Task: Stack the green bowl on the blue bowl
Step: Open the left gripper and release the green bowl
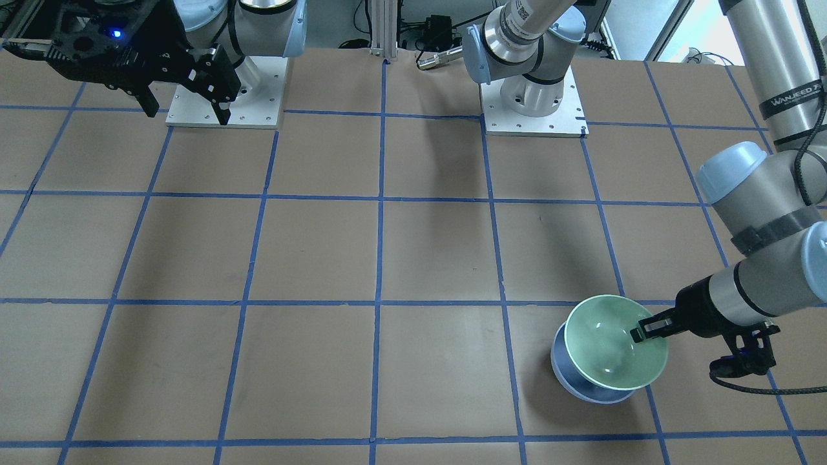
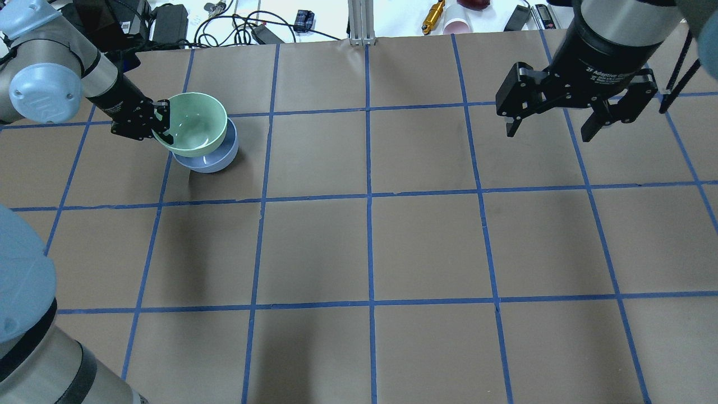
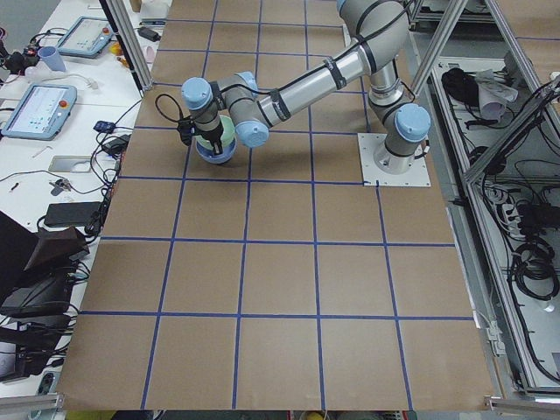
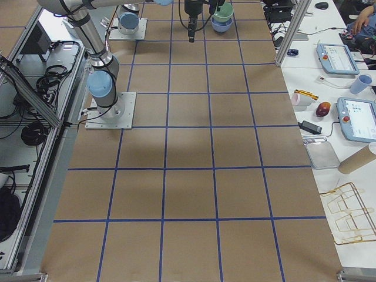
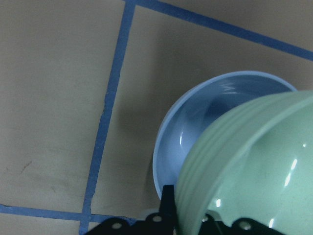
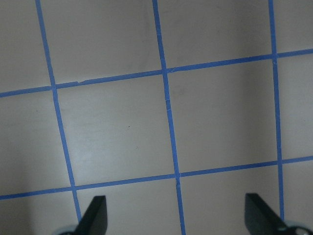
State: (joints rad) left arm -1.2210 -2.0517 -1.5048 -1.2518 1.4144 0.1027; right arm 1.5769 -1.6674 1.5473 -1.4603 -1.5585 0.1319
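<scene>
1. Holding the green bowl by its rim in the left gripper: one finger inside the wall, the other outside, closed on the plastic
2. Hanging over the blue bowl and overlapping it in every view, with a crescent of blue showing past the green edge; impossible to tell whether touching or seated
3. Judged as the lowering step: essentially straight down from the gripper to the blue bowl, perhaps with a slight shift to centre one rim over the other; no long axis to line up, both being round
4. Well apart over the table, the right gripper, fingers spread and empty; plainly work for the nearer left arm
</scene>
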